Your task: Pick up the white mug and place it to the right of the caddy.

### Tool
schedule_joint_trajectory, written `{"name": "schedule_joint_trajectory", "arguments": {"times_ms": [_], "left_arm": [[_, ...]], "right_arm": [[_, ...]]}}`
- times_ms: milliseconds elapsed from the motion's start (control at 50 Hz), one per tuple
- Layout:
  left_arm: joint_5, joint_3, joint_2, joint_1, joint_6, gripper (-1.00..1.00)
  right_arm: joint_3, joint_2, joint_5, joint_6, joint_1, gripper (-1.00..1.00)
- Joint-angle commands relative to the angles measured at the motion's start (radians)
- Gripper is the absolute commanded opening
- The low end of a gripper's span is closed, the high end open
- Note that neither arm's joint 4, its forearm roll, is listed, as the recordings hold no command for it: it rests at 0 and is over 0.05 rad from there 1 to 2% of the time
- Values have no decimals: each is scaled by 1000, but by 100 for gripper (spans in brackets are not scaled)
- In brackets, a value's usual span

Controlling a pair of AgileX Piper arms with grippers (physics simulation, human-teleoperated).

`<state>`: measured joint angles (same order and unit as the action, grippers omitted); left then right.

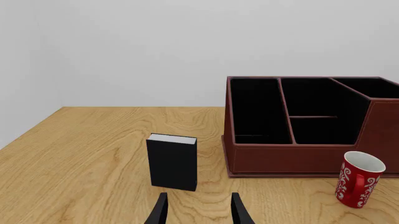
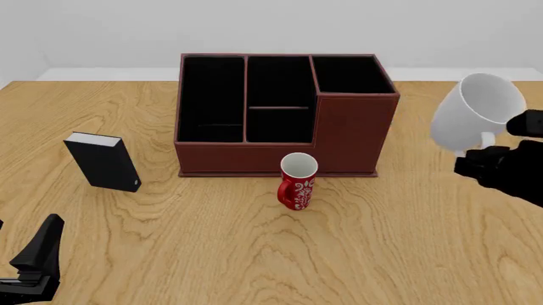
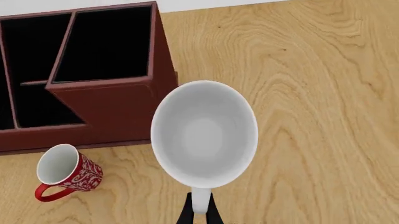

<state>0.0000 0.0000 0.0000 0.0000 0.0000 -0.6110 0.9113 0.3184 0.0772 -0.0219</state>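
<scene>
The white mug (image 2: 474, 111) hangs tilted in the air to the right of the caddy (image 2: 280, 114), held by its handle in my right gripper (image 2: 485, 145), which is shut on it. In the right wrist view I look into the white mug (image 3: 204, 133), its handle pinched between the fingers of the right gripper (image 3: 199, 210), with the caddy (image 3: 100, 88) beside it. My left gripper (image 1: 198, 210) is open with nothing between its fingers, low over the table near its front left; in the front view the left gripper (image 2: 34, 264) sits at the lower left corner.
A red patterned mug (image 2: 297, 181) stands just in front of the caddy; the red mug (image 3: 62, 175) also shows in the right wrist view. A small black book-like box (image 2: 103, 162) stands upright left of the caddy, directly ahead of the left gripper.
</scene>
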Motion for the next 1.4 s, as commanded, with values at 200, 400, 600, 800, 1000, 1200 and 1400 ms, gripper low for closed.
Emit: {"name": "schedule_joint_trajectory", "arguments": {"times_ms": [200,400,600,800,1000,1200,1400], "left_arm": [[0,0,0,0,0,100],[0,0,0,0,0,100],[0,0,0,0,0,100],[0,0,0,0,0,100],[0,0,0,0,0,100],[0,0,0,0,0,100],[0,0,0,0,0,100]], "right_arm": [[-29,14,0,-1,-71,-100],[-100,87,2,-3,-81,-100],[-212,232,0,-11,-72,-100],[-360,332,53,-15,-73,-100],[-474,404,104,-32,-78,-100],[-578,489,151,-38,-88,-100],[-620,584,151,-51,-98,-100]]}}
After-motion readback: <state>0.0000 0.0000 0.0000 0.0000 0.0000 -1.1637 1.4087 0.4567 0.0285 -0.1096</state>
